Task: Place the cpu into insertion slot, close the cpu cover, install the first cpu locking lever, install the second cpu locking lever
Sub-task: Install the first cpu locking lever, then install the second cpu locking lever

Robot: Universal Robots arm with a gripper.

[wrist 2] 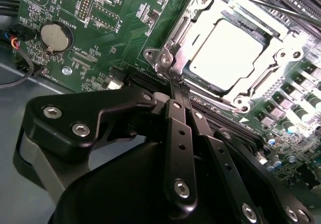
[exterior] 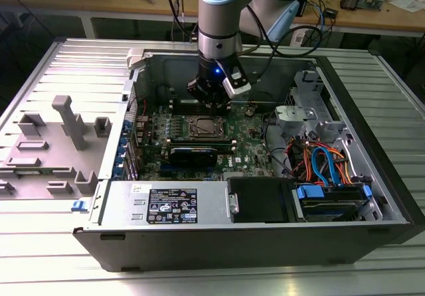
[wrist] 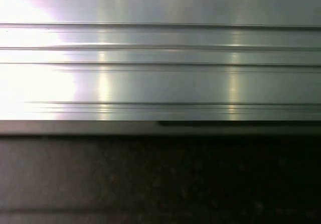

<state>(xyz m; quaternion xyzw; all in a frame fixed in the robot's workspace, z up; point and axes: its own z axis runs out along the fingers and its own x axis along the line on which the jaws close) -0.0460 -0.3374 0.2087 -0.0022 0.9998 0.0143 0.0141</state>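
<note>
Your gripper [wrist 2: 176,86] is pinched shut at the insertion slot [wrist 2: 235,53] corner, cpu [wrist 2: 231,49] seated, cpu cover [wrist 2: 281,63] down — press gently, stay level.

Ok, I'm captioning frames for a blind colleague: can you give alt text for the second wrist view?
The cpu sits in the slot under the closed silver cover on a green board. The black tool, fingers together, has its tips at the cover's near corner. A coin battery sits off to one side.
</note>
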